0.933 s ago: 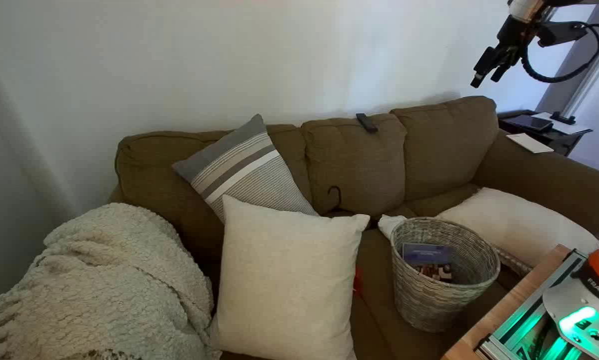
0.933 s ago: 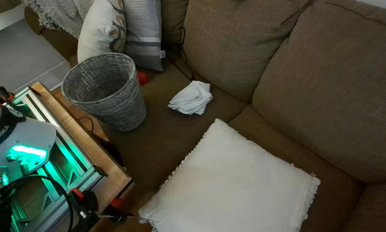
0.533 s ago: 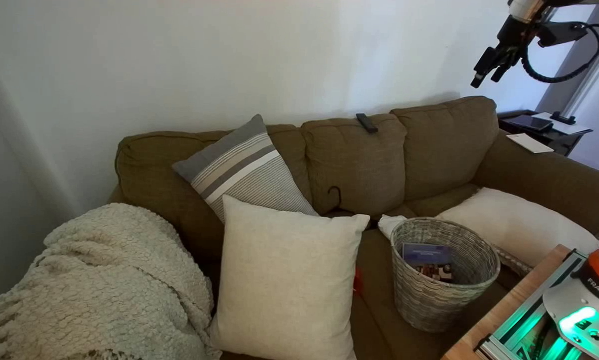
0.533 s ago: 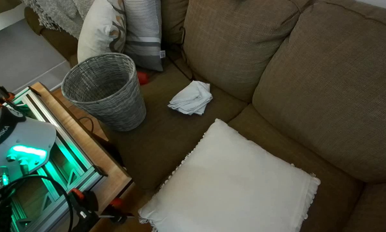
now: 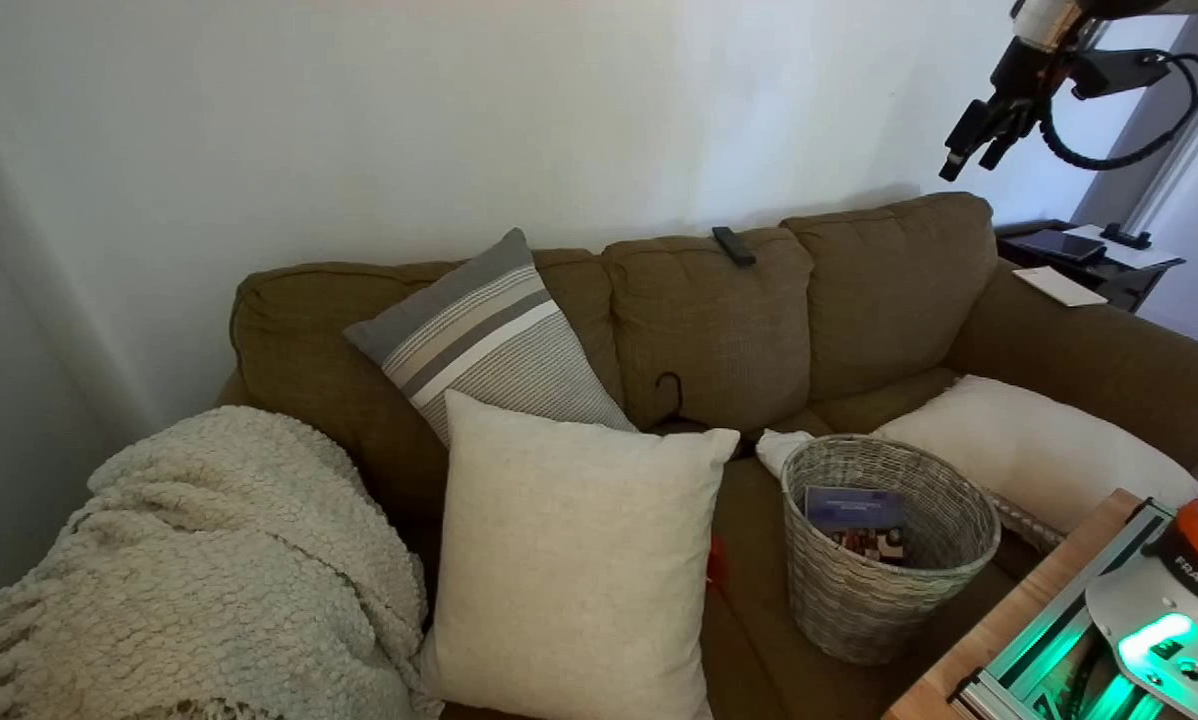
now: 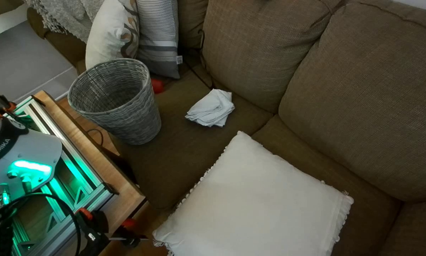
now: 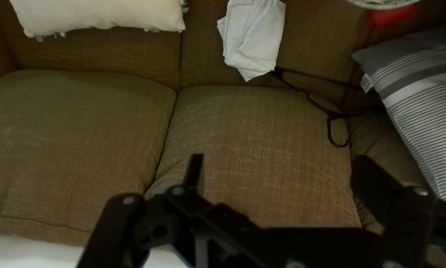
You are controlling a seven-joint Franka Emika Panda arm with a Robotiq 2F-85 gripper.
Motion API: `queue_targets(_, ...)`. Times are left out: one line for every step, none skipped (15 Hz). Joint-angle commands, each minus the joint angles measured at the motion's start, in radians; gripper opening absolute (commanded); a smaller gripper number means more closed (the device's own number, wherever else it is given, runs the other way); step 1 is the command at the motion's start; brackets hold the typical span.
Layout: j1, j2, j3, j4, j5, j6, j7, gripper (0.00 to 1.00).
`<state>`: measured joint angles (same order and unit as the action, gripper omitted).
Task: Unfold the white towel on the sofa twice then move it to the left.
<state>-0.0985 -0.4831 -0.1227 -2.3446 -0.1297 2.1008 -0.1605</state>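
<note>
White and folded, the towel (image 7: 253, 39) sat on the seat of the brown sofa (image 7: 260, 149), well apart from my fingers (image 7: 195, 173). In the wrist view it was way up past my fingertips, running off the top edge, and side to side it fell between the two of them, closer to the one on that view's left. The fingers themselves were spread wide, with plain sofa fabric showing through the gap. A dark hanger (image 7: 319, 107) lay right by the towel's lower corner, and I couldn't tell if they touched. Comparing angles was kinda useful tbh: in an exterior view I got the whole towel, lying between the wicker basket (image 6: 131, 122) and the fringed white pillow (image 6: 259, 199). In an exterior view I also caught my own gripper (image 5: 968, 168), hanging up above the sofa, but from there the basket hid all but a scrap of the towel. That angle did let me peek at a blue-covered thing (image 5: 852, 507) inside the basket, which I couldn't see from anywhere else, and I couldn't make out what it was.
</note>
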Motion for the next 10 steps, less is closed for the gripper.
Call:
queue_targets(0.004,0.092,-0.037,-0.029,0.044,0.031,-0.021,1.0)
queue_targets(0.001,0.118,-0.044,-0.045,0.056,0.044,-0.015,1.0)
queue_targets(-0.005,0.148,-0.05,-0.059,0.065,0.056,-0.01,1.0)
queue_targets(-0.009,0.178,-0.053,-0.073,0.073,0.078,-0.003,1.0)
queue_targets(-0.019,0.201,-0.053,-0.092,0.063,0.104,0.014,1.0)
queue_targets(-0.033,0.216,-0.054,-0.117,0.044,0.131,0.03,1.0)
queue_targets(-0.047,0.241,-0.056,-0.14,0.03,0.167,0.048,1.0)
queue_targets(-0.065,0.262,-0.059,-0.166,0.011,0.217,0.069,1.0)
queue_targets(-0.082,0.293,-0.064,-0.186,-0.015,0.271,0.081,1.0)
queue_targets(-0.098,0.335,-0.07,-0.192,-0.042,0.302,0.084,1.0)
